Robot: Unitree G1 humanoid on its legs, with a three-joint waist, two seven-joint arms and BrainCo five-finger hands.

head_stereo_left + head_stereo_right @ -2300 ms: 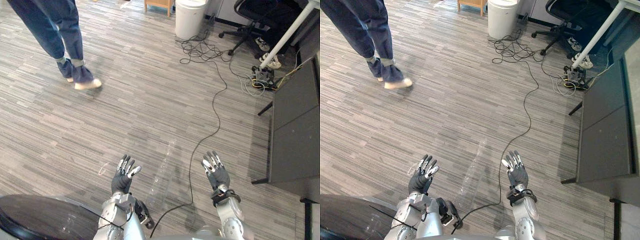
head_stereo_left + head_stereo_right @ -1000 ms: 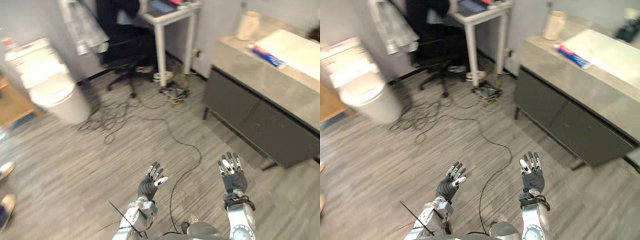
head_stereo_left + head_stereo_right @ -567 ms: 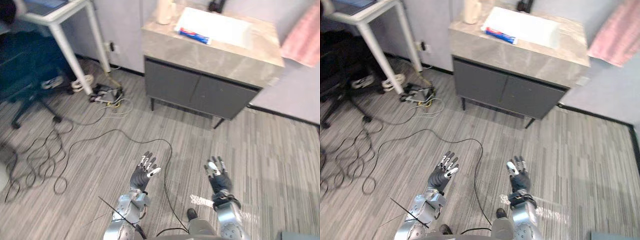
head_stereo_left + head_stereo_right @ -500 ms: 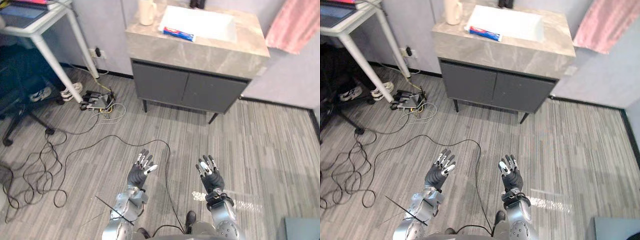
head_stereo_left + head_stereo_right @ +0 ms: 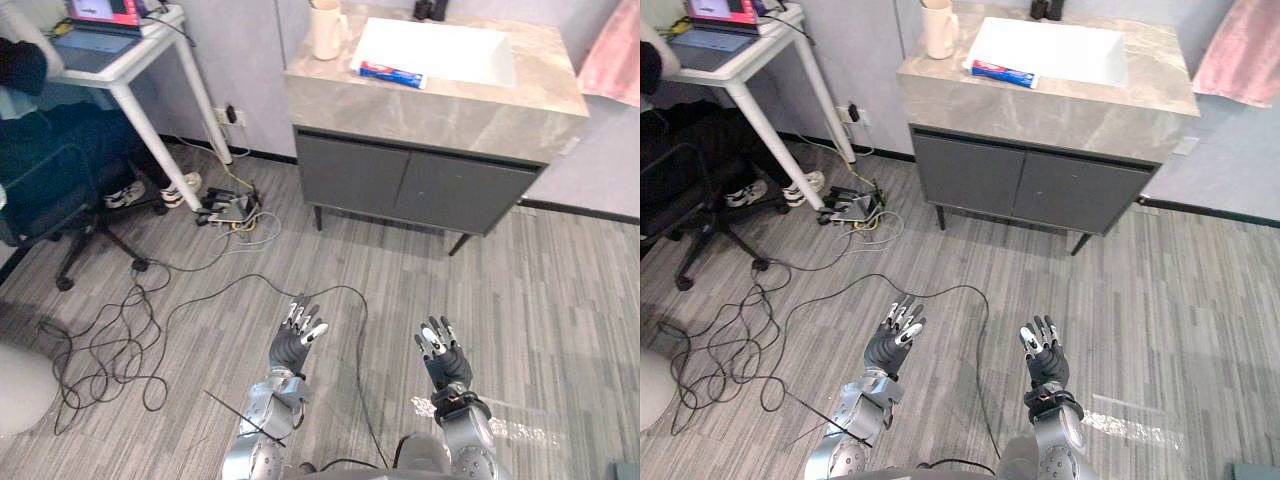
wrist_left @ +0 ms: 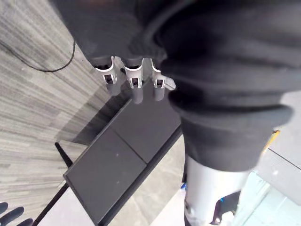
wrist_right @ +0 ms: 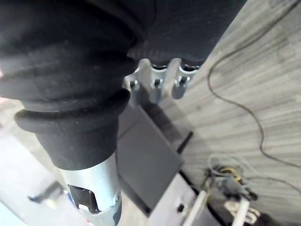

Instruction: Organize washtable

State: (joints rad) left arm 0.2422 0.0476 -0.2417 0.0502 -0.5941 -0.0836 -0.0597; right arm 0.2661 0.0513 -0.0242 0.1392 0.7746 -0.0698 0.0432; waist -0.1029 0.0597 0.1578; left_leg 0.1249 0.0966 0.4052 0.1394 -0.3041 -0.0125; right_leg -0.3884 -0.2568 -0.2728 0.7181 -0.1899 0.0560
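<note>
A grey washtable (image 5: 440, 105) with a marble top and dark cabinet doors stands against the far wall. Its white basin (image 5: 440, 50) sits in the top. A cream mug (image 5: 326, 28) stands at the top's left end, and a red and blue toothpaste tube (image 5: 393, 74) lies beside the basin. My left hand (image 5: 292, 345) and right hand (image 5: 444, 364) are held up open over the floor, well short of the washtable, both empty.
A white desk (image 5: 120, 60) with a laptop (image 5: 95, 30) stands at the left, a black office chair (image 5: 50, 190) under it. Loose cables (image 5: 150, 310) and a power strip (image 5: 232, 212) lie on the floor. A pink towel (image 5: 612, 60) hangs at the right.
The camera has swung from the open floor round to the washtable, which now sits ahead. Both hands stay raised and open. The walking person has left the view.
</note>
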